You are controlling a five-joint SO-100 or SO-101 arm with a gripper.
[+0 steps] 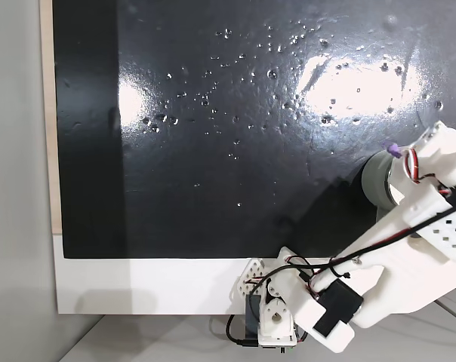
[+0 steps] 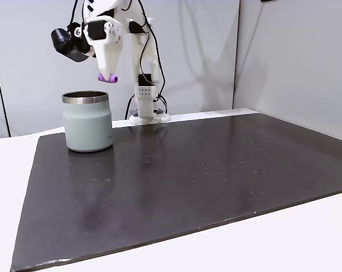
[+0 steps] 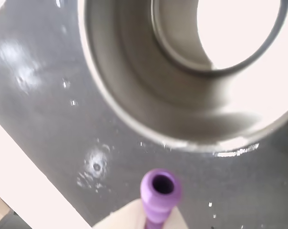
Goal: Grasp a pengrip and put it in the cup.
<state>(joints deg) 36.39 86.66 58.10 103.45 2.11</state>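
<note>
The pale green cup (image 2: 87,123) stands on the black mat at the left of a fixed view; its steel rim (image 1: 373,179) shows half hidden under the white arm at the right edge of another. My gripper (image 2: 107,77) hangs just above and slightly right of the cup's rim, shut on the purple pengrip (image 2: 108,78). From above, the pengrip (image 1: 393,150) pokes out at the gripper tip beside the cup. In the wrist view the pengrip (image 3: 159,191) points toward the camera, just short of the cup's shiny open inside (image 3: 149,90).
The black mat (image 1: 213,128) has glare patches and small specks. A white table surface (image 1: 152,283) borders it, with the arm's base (image 1: 277,320) at the near edge. In the side fixed view the base (image 2: 146,116) stands behind the cup.
</note>
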